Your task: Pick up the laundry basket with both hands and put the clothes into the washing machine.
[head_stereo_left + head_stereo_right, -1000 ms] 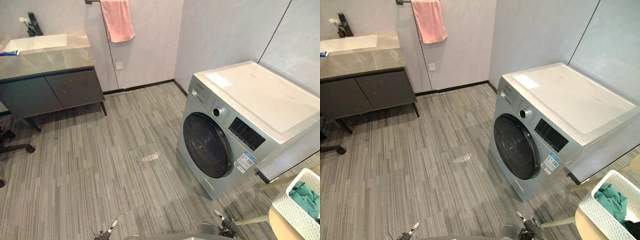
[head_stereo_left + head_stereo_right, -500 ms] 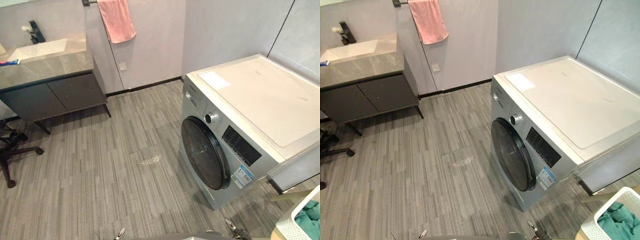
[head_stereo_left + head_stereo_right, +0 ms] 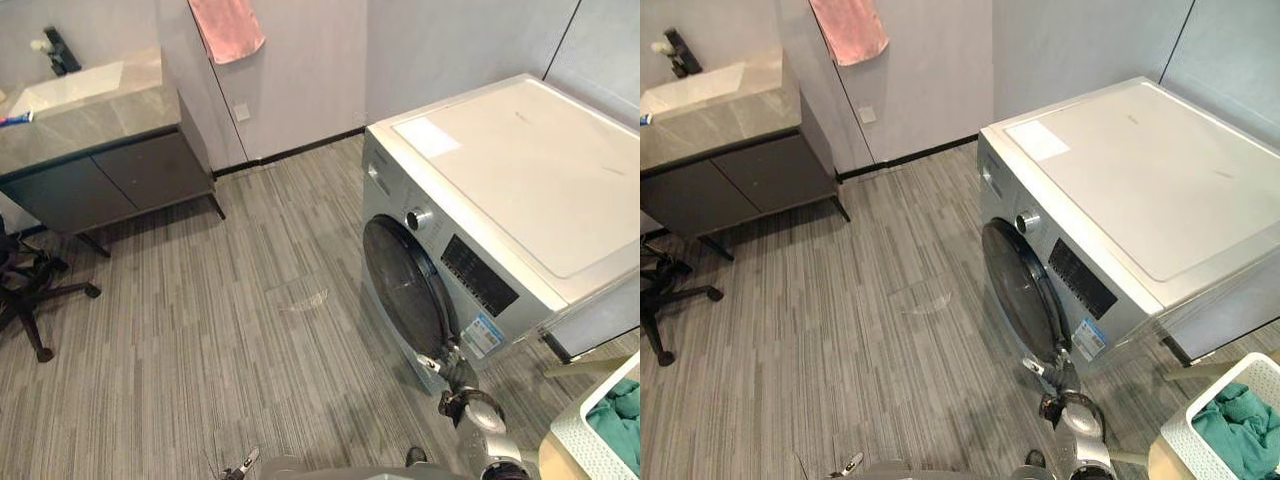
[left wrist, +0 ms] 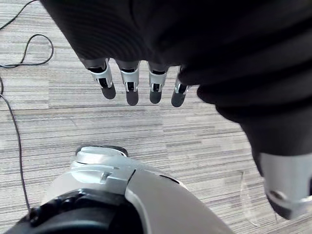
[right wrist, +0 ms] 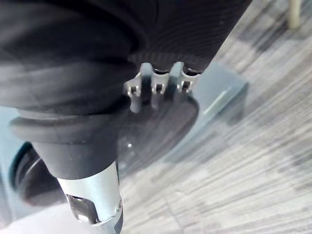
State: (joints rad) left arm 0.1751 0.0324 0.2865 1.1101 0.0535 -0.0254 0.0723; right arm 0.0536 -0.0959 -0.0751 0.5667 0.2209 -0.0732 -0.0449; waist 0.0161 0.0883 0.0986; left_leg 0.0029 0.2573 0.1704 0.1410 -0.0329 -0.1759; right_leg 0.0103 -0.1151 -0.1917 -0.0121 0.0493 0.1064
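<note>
You are standing on a grey striped plank floor (image 3: 200, 330) in a grey-walled washroom. A dark vanity cabinet (image 3: 110, 180) under a grey stone tabletop (image 3: 100, 115) and a pink hanging towel (image 3: 228, 25) are lying ahead to your left. The whole view has been swinging over the last second, so it is your head that is moving, not the furniture. The silver front-loading washing machine (image 3: 500, 180) is now sitting nearer in view, and its dark round glass door (image 3: 405, 285) is staying closed.

What is really changing is your right hand (image 3: 455, 378). It has been rising from the bottom edge and is now hovering just in front of the door's lower rim, fingers loosely apart and holding nothing. Your left hand (image 4: 127, 90) is hanging low over the floor, fingers straight and apart, also empty.

The white perforated plastic laundry basket (image 3: 1180, 450) is sitting at your lower right, well apart from both hands, with the teal clothes (image 3: 1235, 425) heaped inside. I am judging that you are going for the door first, and the basket pickup is not yet begun.
</note>
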